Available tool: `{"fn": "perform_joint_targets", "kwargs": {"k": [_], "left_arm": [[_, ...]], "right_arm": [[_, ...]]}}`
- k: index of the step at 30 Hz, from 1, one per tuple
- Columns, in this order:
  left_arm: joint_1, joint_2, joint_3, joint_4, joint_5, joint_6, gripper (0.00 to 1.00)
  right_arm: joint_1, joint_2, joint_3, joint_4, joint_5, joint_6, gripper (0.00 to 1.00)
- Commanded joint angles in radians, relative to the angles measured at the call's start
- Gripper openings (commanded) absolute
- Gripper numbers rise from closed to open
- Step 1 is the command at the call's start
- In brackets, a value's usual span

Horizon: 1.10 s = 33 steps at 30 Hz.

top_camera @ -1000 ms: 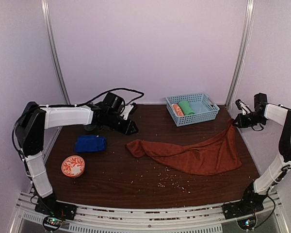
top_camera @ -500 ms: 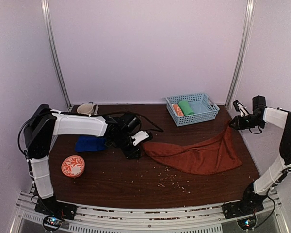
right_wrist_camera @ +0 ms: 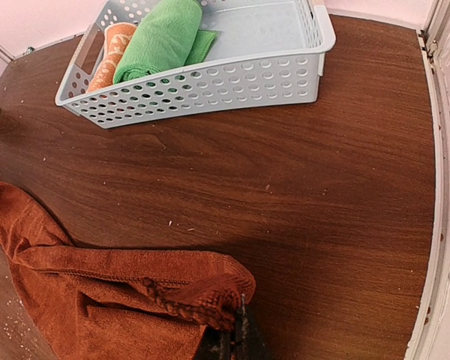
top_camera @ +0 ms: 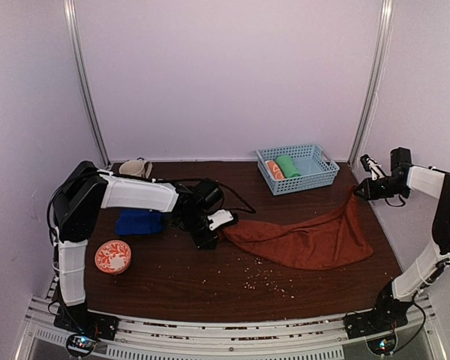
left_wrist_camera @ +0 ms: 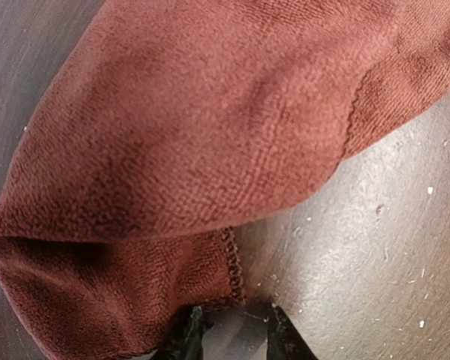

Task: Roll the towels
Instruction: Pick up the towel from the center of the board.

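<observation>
Judging from the layout, looks like the flattening stage ahead of any rolling; best done by closing the left gripper (left_wrist_camera: 232,339), jaws spread just short of the hemmed end, on a single layer there, then drawing leftward against the right gripper (right_wrist_camera: 236,339), pressed together on a bunched corner of the rust-brown towel (top_camera: 307,238) and holding it up off the table (top_camera: 180,289) near the right wall; worth lowering that raised corner level before release, to lay out a clean long rectangle; contact between left pads and cloth: cannot tell from the wrist view. Lies crumpled across the middle and right of the tabletop, tapering to a rounded, folded-over nub at the left; plush short-pile terry, soft and limp, edged with a stitched hem; likely to drag crumbs (top_camera: 256,283) along the dark wood-grain surface. Leave the royal blue towel (top_camera: 139,222), a loosely folded pad beside the left arm, for afterwards; neither rolled yet. Farther back, a pale perforated plastic basket (top_camera: 304,184) holding a green rolled towel (top_camera: 288,166) and an orange-and-white rolled towel (top_camera: 273,170).
</observation>
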Motion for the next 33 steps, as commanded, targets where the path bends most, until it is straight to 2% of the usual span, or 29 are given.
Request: {"fn": "perform_joint_targets", "kwargs": {"k": [1,6,10,15,25,27,31,33], "left_arm": [[0.004,0.025,0.025,0.014,-0.041,0.014,0.28],[-0.009,-0.036,0.009,0.027,-0.072,0.023,0.23],[-0.019,-0.096,-0.040,0.091,-0.024,0.050,0.23],[-0.019,-0.031,-0.011,0.077,-0.055,0.028,0.31],[-0.018,0.084,-0.027,0.066,-0.037,0.010,0.31],[-0.020,0.108,-0.046,0.049,-0.034,-0.006,0.27],[-0.019,0.076,-0.088,0.047,-0.040,-0.022,0.01],[-0.018,0.020,-0.098,0.057,-0.060,-0.029,0.00]], "right_arm": [[0.005,0.013,-0.001,0.012,-0.015,-0.002,0.00],[0.005,0.013,-0.002,0.012,-0.016,0.001,0.00],[0.005,0.015,-0.003,0.014,-0.018,0.004,0.00],[0.004,0.014,0.002,0.011,-0.021,0.007,0.00],[0.005,-0.002,-0.010,0.012,-0.043,0.004,0.00],[0.005,-0.007,-0.010,0.012,-0.044,0.003,0.00],[0.004,-0.008,-0.006,0.009,-0.047,0.003,0.00],[0.005,-0.008,0.006,-0.002,-0.046,-0.002,0.00]]}}
